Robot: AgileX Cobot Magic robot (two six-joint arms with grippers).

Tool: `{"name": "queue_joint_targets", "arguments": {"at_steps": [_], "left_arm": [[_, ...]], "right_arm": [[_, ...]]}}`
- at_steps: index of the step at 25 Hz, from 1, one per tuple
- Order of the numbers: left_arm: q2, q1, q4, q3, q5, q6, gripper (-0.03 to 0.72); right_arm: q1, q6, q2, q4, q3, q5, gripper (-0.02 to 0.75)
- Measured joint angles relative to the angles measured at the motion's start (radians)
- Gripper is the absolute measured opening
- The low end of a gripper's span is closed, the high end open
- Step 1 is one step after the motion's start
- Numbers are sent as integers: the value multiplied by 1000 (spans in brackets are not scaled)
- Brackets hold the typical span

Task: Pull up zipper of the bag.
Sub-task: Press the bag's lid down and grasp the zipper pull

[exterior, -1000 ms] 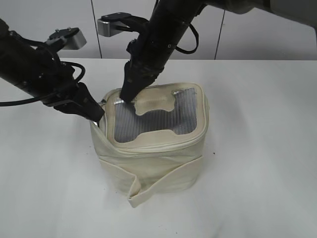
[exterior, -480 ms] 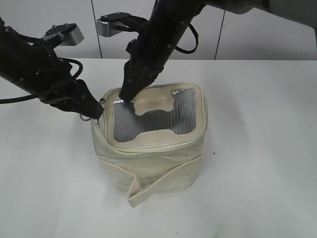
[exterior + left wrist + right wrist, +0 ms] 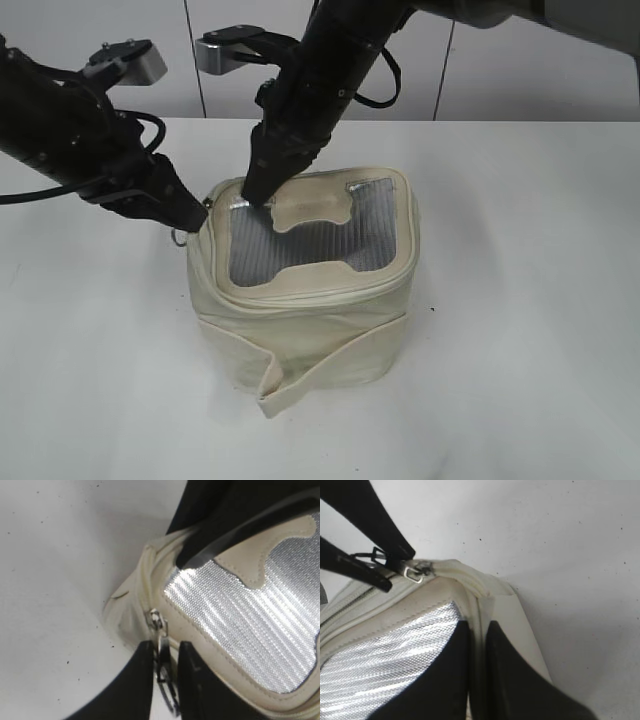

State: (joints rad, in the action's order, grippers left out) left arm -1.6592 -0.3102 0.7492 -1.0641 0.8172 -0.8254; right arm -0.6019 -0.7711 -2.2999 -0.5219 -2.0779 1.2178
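Observation:
The cream bag (image 3: 300,320) stands on the white table, its grey mesh lid (image 3: 300,240) facing up. My left gripper (image 3: 196,222) is at the bag's upper left corner, shut on the ring pull of a silver zipper slider (image 3: 159,630); the ring hangs below the jaws (image 3: 164,652). My right gripper (image 3: 255,190) presses down at the lid's back left corner, shut on the lid's cream rim (image 3: 477,630). The slider also shows in the right wrist view (image 3: 417,571), held between the left fingers. The zip track (image 3: 320,290) along the front edge looks closed.
The loose cream strap band (image 3: 290,375) wraps the bag's lower side, its end sticking out at the front. White wall panels (image 3: 500,70) stand behind the table (image 3: 520,330).
My left gripper has moved up and back along the bag's left corner with the ring pull. The right arm has not moved.

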Motion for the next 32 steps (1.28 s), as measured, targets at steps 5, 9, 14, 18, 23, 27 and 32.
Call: {"name": "queue_joint_targets", "arguments": {"at_steps": [5, 9, 14, 18, 23, 27, 32], "left_arm": [[0, 0, -30, -2, 3, 0, 17], [1, 0, -72, -4, 12, 0, 8], [3, 0, -98, -5, 48, 0, 6], [3, 0, -111, -5, 112, 0, 6], [5, 1, -111, -5, 176, 19, 6], [5, 1, -114, -5, 262, 46, 6], [5, -14, -116, -5, 309, 89, 6]], "right_arm": [[0, 1, 0, 0, 0, 0, 62], [0, 0, 0, -1, 0, 0, 62], [0, 0, 0, -2, 0, 0, 62], [0, 3, 0, -2, 0, 0, 62], [0, 27, 0, -3, 0, 0, 59], [-1, 32, 0, -4, 0, 0, 60], [-2, 41, 0, -5, 0, 0, 60]]}}
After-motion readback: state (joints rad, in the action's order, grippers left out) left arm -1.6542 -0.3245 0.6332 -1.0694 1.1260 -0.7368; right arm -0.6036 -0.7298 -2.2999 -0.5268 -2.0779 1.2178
